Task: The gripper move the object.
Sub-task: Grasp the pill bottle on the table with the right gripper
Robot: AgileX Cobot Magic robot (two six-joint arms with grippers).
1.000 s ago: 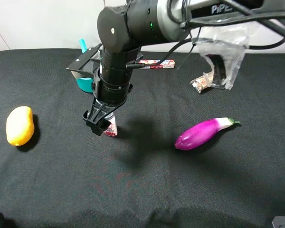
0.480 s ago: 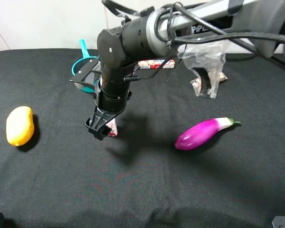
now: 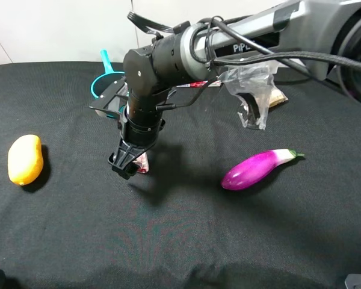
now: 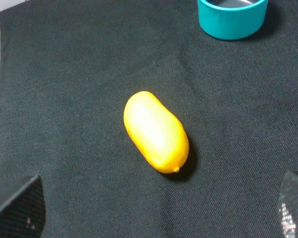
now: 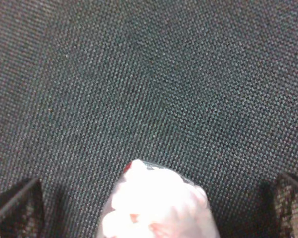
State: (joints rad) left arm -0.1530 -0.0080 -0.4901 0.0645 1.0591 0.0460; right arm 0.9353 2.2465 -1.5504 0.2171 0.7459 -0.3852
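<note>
Has sunk closer to the black tabletop (image 3: 180,241). Holds black right fingers (image 5: 20,208) wide apart around small clear red-labelled bottle (image 3: 143,162), gripping nothing.

1. Setting: a robot test lab.
2. Tabletop (image 3: 168,241) is draped in plain black cloth, with a bare white wall (image 3: 48,30) behind.
3. Black arm (image 3: 162,60) with exposed cables carries the right gripper (image 3: 124,167).
4. Unrelated props lie scattered: eggplant (image 3: 253,170), yellow fruit (image 3: 25,159), teal cup (image 3: 105,84).

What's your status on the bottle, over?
Right gripper open, low, bottle between jaws, unclamped. Left gripper open facing yellow fruit. Eggplant off to the side, nothing blocking.
</note>
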